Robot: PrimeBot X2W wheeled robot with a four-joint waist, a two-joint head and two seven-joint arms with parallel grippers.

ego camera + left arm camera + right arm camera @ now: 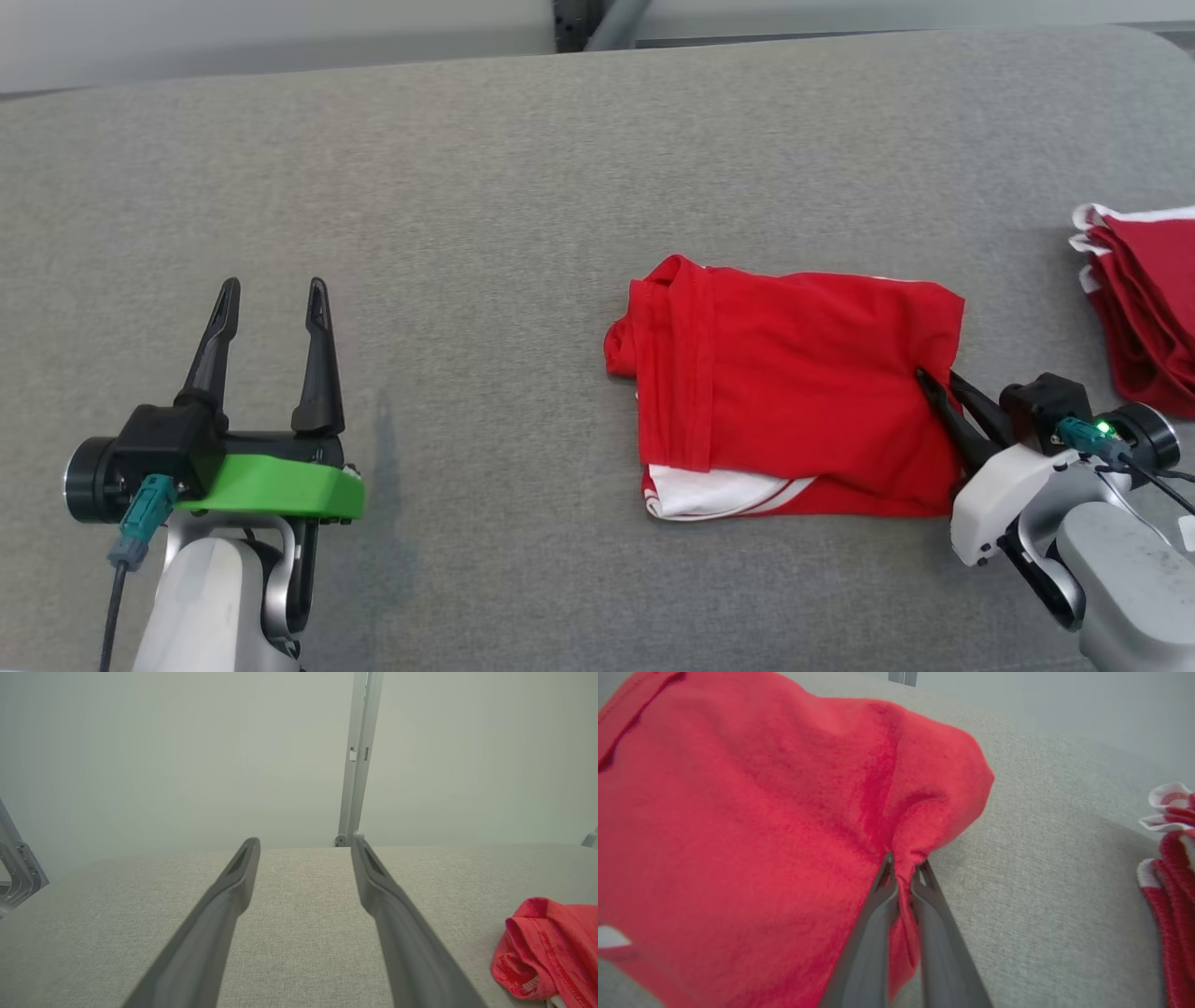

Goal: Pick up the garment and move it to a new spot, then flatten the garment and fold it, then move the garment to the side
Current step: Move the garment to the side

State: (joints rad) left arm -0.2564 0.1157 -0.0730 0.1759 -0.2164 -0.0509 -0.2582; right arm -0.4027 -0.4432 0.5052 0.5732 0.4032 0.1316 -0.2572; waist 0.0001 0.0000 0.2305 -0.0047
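Two grippers logged. Right gripper [936, 381]: clenched on a pinch of cloth at the right edge of the garment [794, 392], with a ridge of red fabric squeezed between the fingers. Left gripper [271, 291]: released, fingers wide apart, nothing between them, over bare table [467, 168] and well apart from the garment.

Position: the garment lay on the table right of centre, folded into a rough rectangle, with white striped cloth peeking out at the near edge. A stack of red clothes [1144, 308] sat at the far right, apart from it.

Step, by my judgement: flattening and folding looked done, so I took this for the start of the move to the side. The next move would call for a low lift or drag rightward (perhaps toward the stack; target unconfirmed), gentle enough that the layers do not slide open.

Views: the right wrist view gave the grip itself, cloth puckered at my fingertips; the head view showed that merely as dark tips meeting the edge, but gave the whole fold outline. The left wrist view gave my empty gap, a grey post [359, 756] behind the table, and a corner of the garment at lower right.
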